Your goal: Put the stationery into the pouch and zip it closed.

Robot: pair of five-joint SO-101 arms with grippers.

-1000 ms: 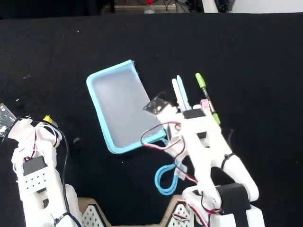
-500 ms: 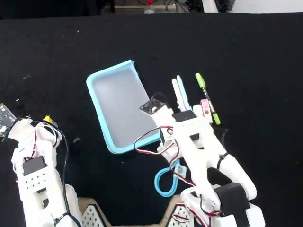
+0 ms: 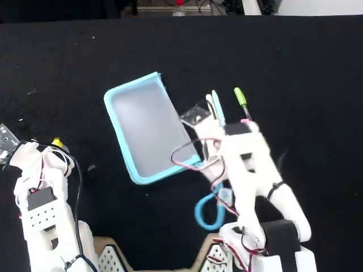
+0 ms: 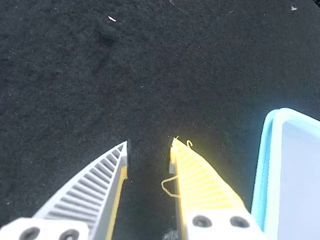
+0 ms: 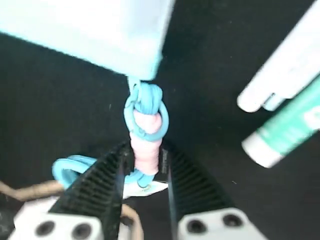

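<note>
My right gripper [image 5: 146,151] was closed on the pink pull tab [image 5: 145,142], pinching it at mid-length between both fingers. I judged that hold was chosen so the zip could be worked from the tab rather than from the fabric. Just ahead of the fingertips the tab passed through a blue ring [image 5: 145,114] tied to the corner of the pouch [image 5: 85,30], so the pouch lay directly beyond the gripper. A blue strap [image 5: 70,167] looped back beside one finger (a snag risk, I thought). Off to one side of the gripper, apart from the pouch, a white pen [image 5: 280,75] and a green pen [image 5: 287,127] lay on the table [image 5: 200,50], not yet inside; I took it the pouch had to be opened first. My left gripper [image 4: 149,150] hung over bare table with its fingers a narrow way apart, holding nothing. The pouch's edge was off beside one finger, and I guessed the gripper was placed there to brace it.
</note>
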